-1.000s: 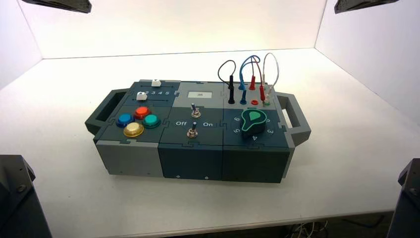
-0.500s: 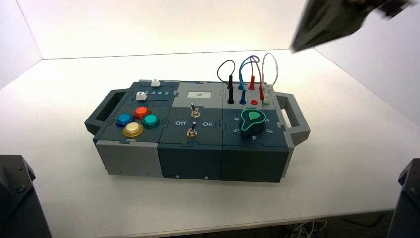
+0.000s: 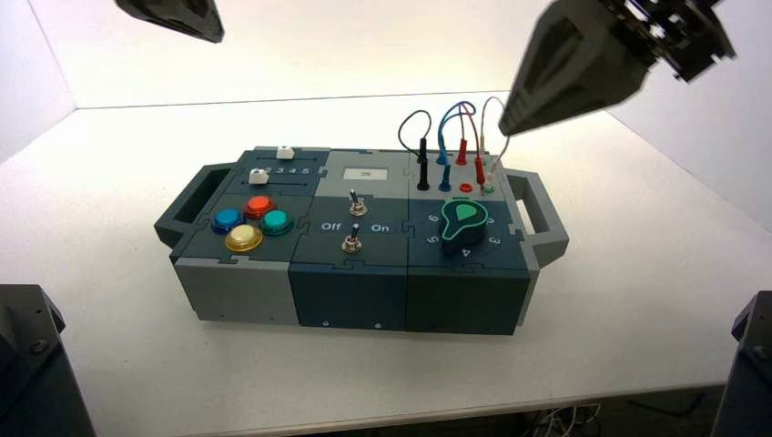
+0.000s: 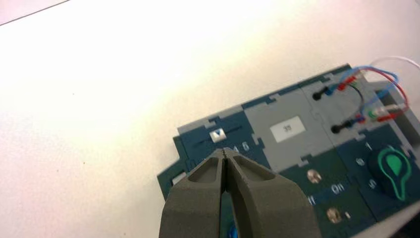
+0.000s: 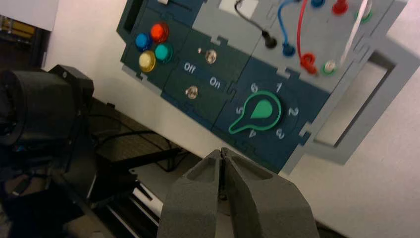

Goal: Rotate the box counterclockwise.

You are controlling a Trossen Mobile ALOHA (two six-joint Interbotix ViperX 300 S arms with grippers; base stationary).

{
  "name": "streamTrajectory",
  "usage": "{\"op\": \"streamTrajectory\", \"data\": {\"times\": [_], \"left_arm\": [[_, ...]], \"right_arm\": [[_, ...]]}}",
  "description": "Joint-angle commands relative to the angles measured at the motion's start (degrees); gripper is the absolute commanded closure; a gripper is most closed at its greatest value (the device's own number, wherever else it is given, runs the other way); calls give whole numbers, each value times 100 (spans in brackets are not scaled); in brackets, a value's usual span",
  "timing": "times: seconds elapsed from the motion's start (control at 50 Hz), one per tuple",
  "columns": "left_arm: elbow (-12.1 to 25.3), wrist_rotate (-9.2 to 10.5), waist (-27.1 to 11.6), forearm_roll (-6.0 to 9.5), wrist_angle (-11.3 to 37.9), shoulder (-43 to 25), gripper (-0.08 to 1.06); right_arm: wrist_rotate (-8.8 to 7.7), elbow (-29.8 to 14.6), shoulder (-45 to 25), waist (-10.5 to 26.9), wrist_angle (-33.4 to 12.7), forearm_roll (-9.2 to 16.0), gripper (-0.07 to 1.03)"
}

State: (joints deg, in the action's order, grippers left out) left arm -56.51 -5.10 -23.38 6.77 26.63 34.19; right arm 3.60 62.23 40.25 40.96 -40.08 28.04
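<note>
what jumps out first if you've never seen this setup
The long dark-teal and grey box fills the middle of the white table, with four coloured buttons toward its left end and looped wires at its right rear. The right gripper, shut, hangs over those wires; the left gripper, also shut, hangs high at rear left.

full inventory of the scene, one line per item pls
box: 1, dark-teal and grey, mid-table, handle at each end
buttons: 4, blue, red, teal, yellow, box top, left end
toggle switches: 2, metal, box centre
dial: 1, green, box top, right end
wires: several, black, blue, red, white, looped behind dial
table: 1, white
left gripper: shut, above box's left end
right gripper: shut, above box's right end
</note>
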Motion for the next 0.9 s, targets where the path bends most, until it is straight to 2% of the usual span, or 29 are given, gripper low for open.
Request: {"op": "streamTrajectory", "data": {"times": [0.02,0.28,0.56,0.72,0.9], "left_arm": [[369,-18,158,-9,-114,-272,101],[835,-44,202,18,-123,-1230,101],[1301,-62,202,26,-123,-2268,101],[1564,-149,202,26,-123,-2725,101],[1837,-211,211,18,-123,-3146,101]], "right_arm": [[-18,0,167,62,-44,167,98],[-18,149,325,466,-53,466,98],[-26,220,62,686,-9,527,98],[-44,237,-123,765,-9,580,98],[-167,158,-633,853,26,580,98]]}}
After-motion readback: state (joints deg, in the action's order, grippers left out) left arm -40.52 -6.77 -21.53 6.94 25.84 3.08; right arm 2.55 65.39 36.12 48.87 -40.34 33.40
